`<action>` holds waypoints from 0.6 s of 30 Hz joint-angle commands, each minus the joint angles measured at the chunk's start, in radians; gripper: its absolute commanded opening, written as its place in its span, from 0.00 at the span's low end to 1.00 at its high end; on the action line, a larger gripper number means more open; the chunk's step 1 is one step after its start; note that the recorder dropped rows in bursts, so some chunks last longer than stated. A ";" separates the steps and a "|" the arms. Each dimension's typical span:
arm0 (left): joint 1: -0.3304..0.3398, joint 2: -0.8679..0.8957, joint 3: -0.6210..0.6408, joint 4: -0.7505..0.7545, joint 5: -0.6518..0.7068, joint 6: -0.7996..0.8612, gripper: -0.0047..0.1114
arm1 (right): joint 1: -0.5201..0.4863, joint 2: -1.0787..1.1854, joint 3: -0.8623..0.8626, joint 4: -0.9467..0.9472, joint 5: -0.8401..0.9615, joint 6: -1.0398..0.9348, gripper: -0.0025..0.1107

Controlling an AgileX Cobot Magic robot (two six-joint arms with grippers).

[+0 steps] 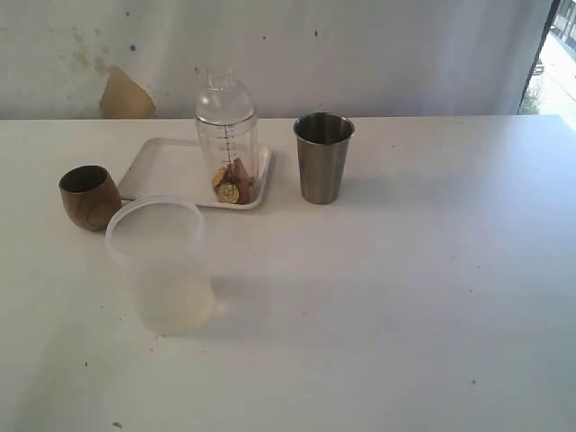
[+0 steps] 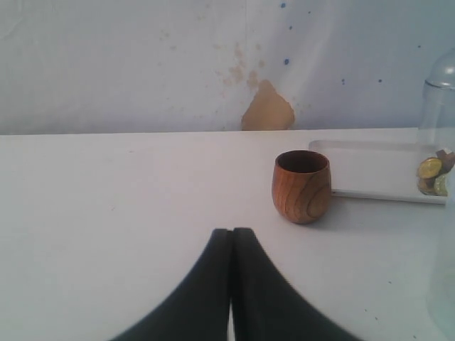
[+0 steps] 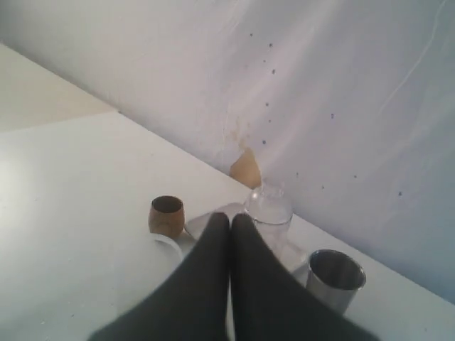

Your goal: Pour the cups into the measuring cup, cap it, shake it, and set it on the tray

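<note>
Pressing their jaws fully together, the left gripper [image 2: 231,233] and right gripper [image 3: 229,217] hold nothing.

White table [image 1: 432,297], tray [image 1: 160,171], wooden cup [image 1: 90,196], steel tumbler [image 1: 322,160], milky tub [image 1: 164,270]

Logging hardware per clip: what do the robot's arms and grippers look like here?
The arms themselves appear in no view; only the grippers do. The left gripper has two plain matte black fingers, broad at the base and curving to narrow rounded tips. The right gripper looks the same: black, smooth, tapered. No cables or markings are visible.
</note>
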 commanded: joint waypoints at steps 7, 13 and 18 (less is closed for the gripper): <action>-0.001 -0.005 0.005 0.001 -0.009 -0.005 0.04 | -0.009 -0.351 0.056 0.005 0.279 0.125 0.02; -0.001 -0.005 0.005 0.001 -0.009 -0.005 0.04 | -0.009 -0.480 0.056 0.005 0.285 0.125 0.02; -0.001 -0.005 0.005 0.001 -0.009 -0.005 0.04 | -0.009 -0.554 0.056 0.005 0.287 0.125 0.02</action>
